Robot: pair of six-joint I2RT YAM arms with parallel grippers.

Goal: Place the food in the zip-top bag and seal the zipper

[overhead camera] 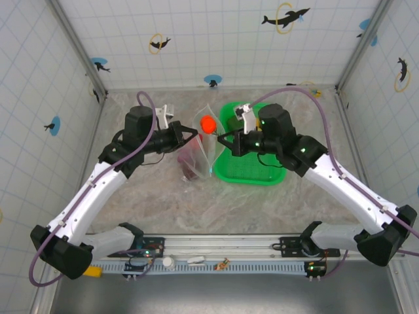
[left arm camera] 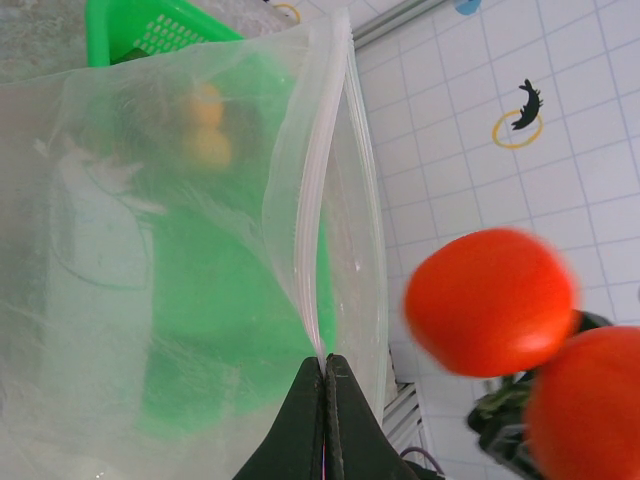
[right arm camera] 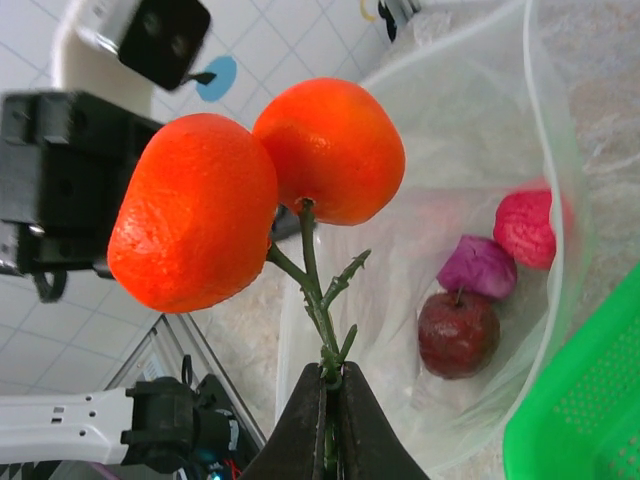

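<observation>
Seen from above, two white-and-black arms reach in toward each other, their grippers almost tip to tip over a marbled table.

The left gripper is fully closed. From its wrist camera, its black fingertips meet on the pale zipper at the edge of the clear bag. The strip runs straight up from the tips, and the bag spreads out to their left. A blurred yellow shape shows through the plastic, with the green basket behind it.

The right gripper is also closed. In its wrist view, the fingertips pinch the thin green stem of an orange pair — two glossy orange fruits joined on one stalk. The pair stands directly above the tips, clear of the bag's rim, with the left gripper's black body behind it. From above the pair sits just beyond the gap between the two grippers.

The bag hangs between and below the two grippers, mouth held open toward the right gripper. From the right wrist, the bag opens to the right of the fingertips — inside lie a dark maroon apple, a magenta piece and a pinkish-red piece, close together.

The basket lies under the right gripper's wrist, beside the bag; its corner shows low to the right of the fingertips.
</observation>
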